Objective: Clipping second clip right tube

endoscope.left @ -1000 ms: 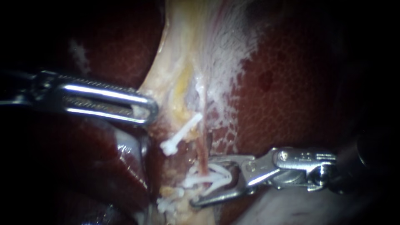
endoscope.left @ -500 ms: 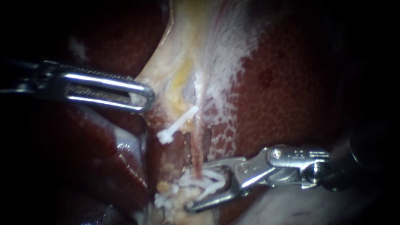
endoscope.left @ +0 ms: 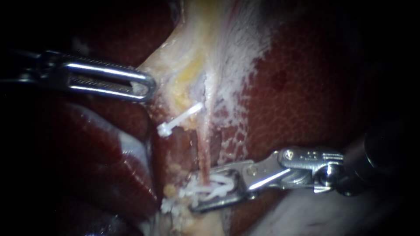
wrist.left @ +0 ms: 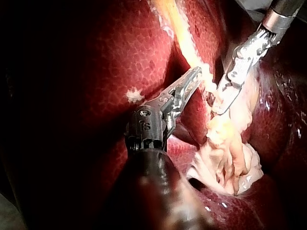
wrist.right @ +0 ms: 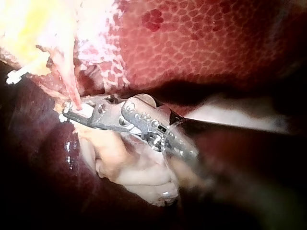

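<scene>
Left instrument (endoscope.left: 142,86): jaws clamped on edge of pale tissue (endoscope.left: 175,65). Right tube (endoscope.left: 203,150): thin pinkish strand, stretched along pale band beside liver (endoscope.left: 297,96) edge, straddled at lower end by right instrument (endoscope.left: 202,191), jaws partly open on white clip (endoscope.left: 221,185).

Three close views, one site.
Endoscope faces liver (endoscope.left: 306,109); wrist cameras look forward from each arm; all share right instrument (endoscope.left: 203,191).

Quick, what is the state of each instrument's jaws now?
Left instrument: shut on pale tissue.
Right instrument: partly open, closing a white clip around the tube.
</scene>
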Robot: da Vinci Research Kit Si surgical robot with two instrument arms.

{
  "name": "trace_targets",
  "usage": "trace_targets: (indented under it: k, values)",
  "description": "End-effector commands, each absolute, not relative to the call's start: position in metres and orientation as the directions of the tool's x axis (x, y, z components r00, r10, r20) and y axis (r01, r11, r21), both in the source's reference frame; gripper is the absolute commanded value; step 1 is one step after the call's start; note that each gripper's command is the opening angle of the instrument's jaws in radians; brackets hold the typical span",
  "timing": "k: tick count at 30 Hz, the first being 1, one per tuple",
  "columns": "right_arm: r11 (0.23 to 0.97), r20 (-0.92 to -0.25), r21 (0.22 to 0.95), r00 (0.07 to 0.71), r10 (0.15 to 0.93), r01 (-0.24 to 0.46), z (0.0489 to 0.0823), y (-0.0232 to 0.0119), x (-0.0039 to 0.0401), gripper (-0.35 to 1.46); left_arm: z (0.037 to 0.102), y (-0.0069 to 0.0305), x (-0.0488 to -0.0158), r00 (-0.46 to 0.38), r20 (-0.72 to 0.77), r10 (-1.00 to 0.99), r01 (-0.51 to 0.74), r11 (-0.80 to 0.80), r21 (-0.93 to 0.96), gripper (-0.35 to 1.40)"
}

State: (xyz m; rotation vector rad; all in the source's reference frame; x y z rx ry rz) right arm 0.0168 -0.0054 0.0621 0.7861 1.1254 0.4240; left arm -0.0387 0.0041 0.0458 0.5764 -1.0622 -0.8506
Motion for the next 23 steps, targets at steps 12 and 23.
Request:
trace_targets:
  k: [12,23]
  values:
    - [0.656,-0.615,0.754,0.376,0.693,0.025,0.0626,-0.0056,0.0157,-0.35,0.0457,0.0041,-0.0387,0.231,0.512,-0.828,0.319,0.561,0.764,-0.35]
    - [0.655,-0.615,0.755,0.377,0.693,0.028,0.0626,-0.0056,0.0157,-0.35,0.0456,0.0041,-0.0388,0.23,0.512,-0.828,0.32,0.561,0.764,-0.35]
